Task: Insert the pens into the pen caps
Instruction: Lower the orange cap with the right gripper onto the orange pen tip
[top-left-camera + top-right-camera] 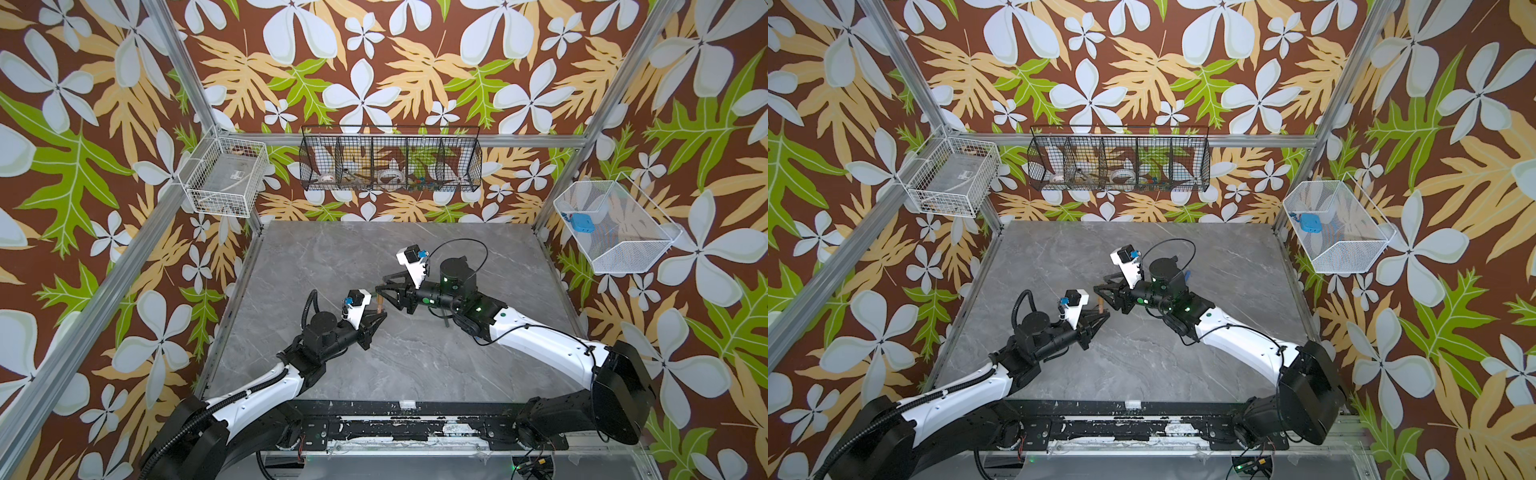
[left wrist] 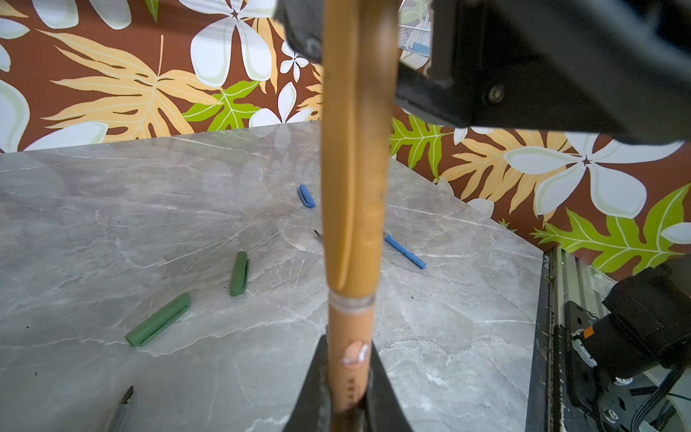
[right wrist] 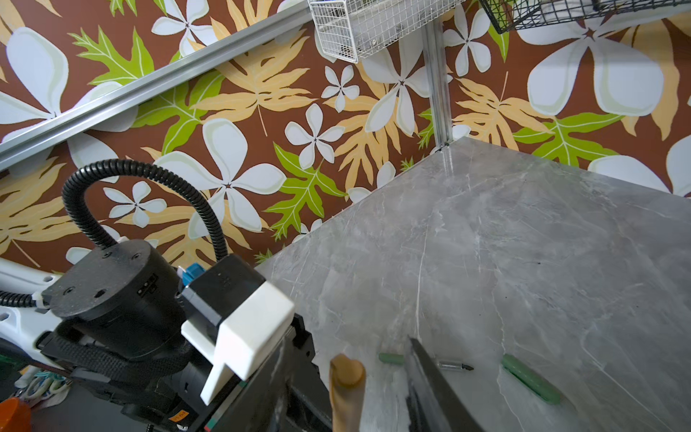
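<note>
Left end effector (image 2: 347, 389): clamped narrow on the lower barrel of the orange-brown pen (image 2: 351, 336). It holds the pen in the air above the middle of the desk (image 1: 415, 365). The low grip leaves the writing end free, so a cap has room to slide on.

Orange-brown cap (image 2: 355, 168): sits over the pen's far end, its rim meeting the barrel at a pale ring. It reads as seated. You can't tell from here whether it is pushed fully home.

Right end effector (image 1: 379, 287): comes at the upright pen from the side, higher than the left one, its jaws pointing across the pen. That is the pose for gripping a cap across the axis. The right wrist view shows the cap's end between the jaws, with a finger (image 3: 426, 370) in sight on each side of it. The jaws are partly apart and not gripping.

Judgement: this pair looks finished. Only your left side carries it, so setting it down falls to that arm.

Loose on the desk, none mated:
- one green cap (image 2: 159, 318) and another green cap (image 2: 239, 273)
- blue cap (image 2: 306, 196) and blue pen (image 2: 405, 251), lying apart
- a dull green pen (image 2: 121, 407), at the edge of the left wrist view

All lie flat, so each one likely needs lifting and lining up before it can be mated.
</note>
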